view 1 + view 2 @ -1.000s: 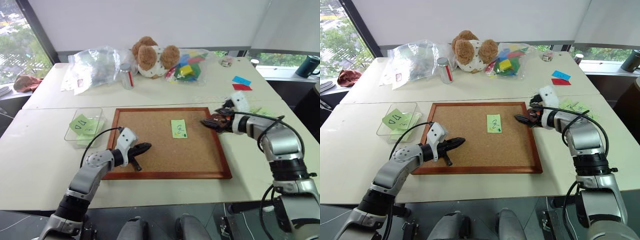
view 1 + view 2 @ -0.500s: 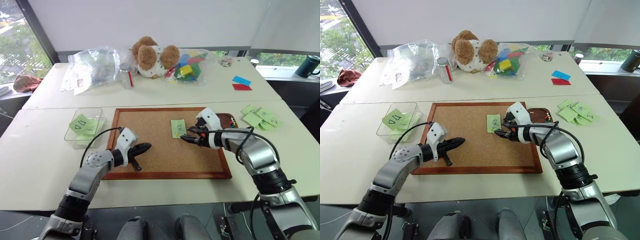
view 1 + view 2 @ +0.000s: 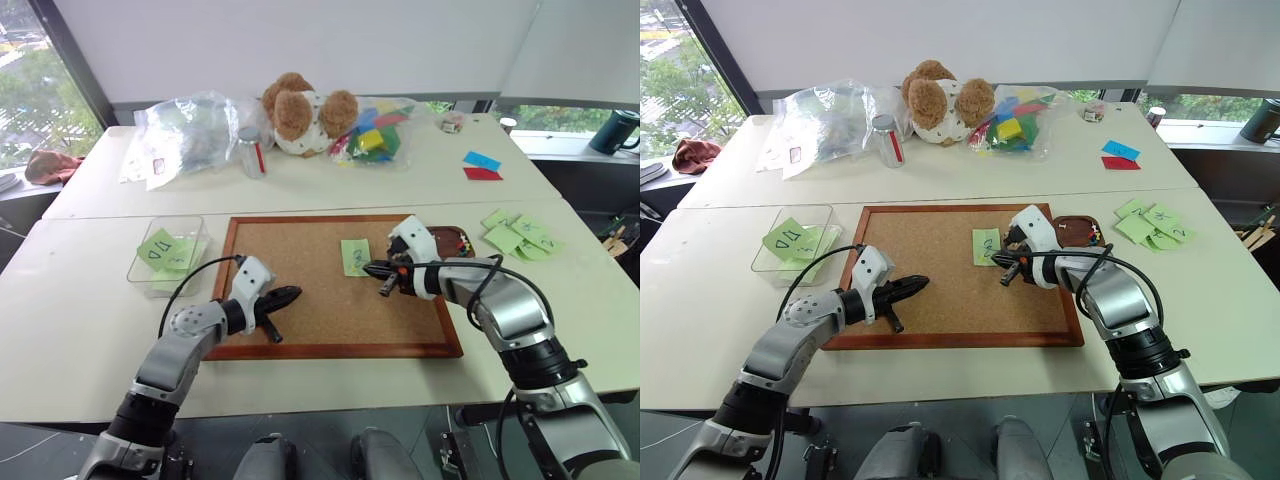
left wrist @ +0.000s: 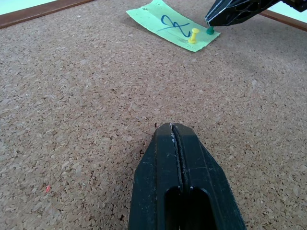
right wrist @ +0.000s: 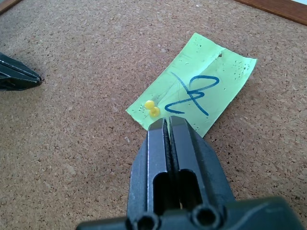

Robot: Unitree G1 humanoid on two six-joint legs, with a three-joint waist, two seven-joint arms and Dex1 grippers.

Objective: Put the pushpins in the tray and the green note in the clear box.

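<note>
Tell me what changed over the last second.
The right gripper swung from the tray leftward over the corkboard to the green note, and its fingers went from open to shut on the green pushpin at the note's corner. The left gripper stayed shut over the board; the note and its yellow pushpin did not move.

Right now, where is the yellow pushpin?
The yellow pushpin is stuck in the green note near the middle of the corkboard, beside a green pushpin that the shut right gripper is on.
</note>
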